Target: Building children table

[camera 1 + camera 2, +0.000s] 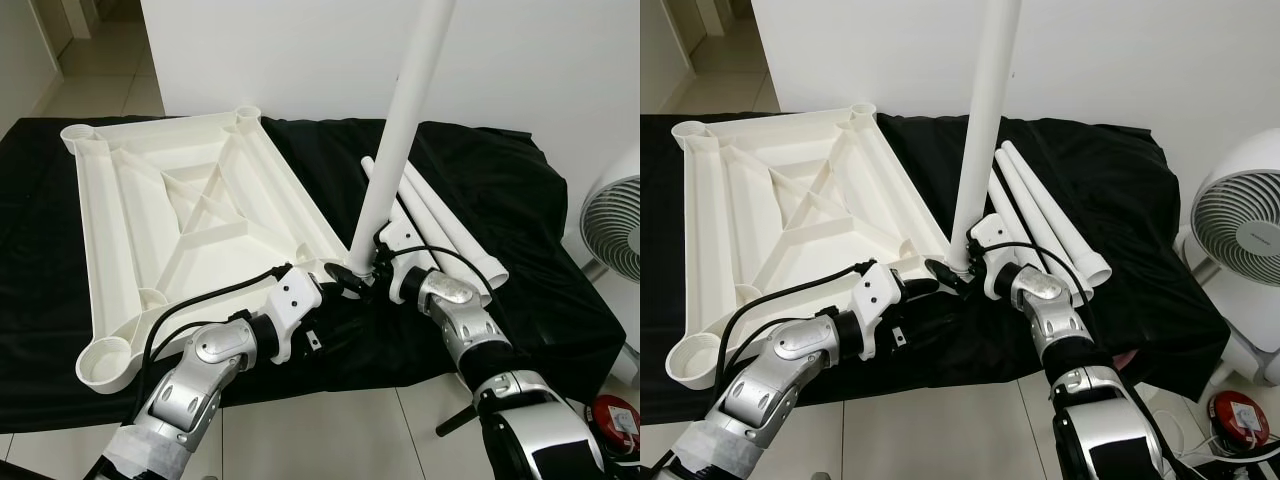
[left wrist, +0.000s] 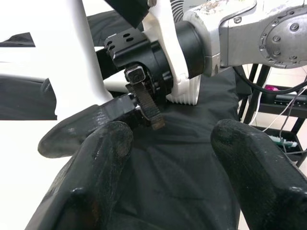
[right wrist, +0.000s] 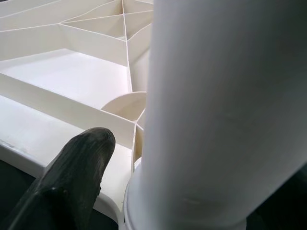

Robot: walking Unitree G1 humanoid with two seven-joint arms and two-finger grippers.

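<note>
A white table top (image 1: 190,200) lies upside down on a black cloth, ribs facing up. One white table leg (image 1: 400,130) stands upright in the socket at its near right corner. My right gripper (image 1: 372,262) is shut on the base of this leg; in the right wrist view the leg (image 3: 220,110) stands right beside one black finger (image 3: 72,177). My left gripper (image 1: 345,280) hovers just left of the leg's base, open, its fingers (image 2: 91,163) spread with only cloth between them. Two or three loose legs (image 1: 450,225) lie on the cloth to the right.
Round corner sockets stand bare at the near left (image 1: 105,362) and far left (image 1: 78,133). A white fan (image 1: 620,225) stands on the floor to the right, with a red object (image 1: 615,420) and cables below it. A white wall rises behind the table.
</note>
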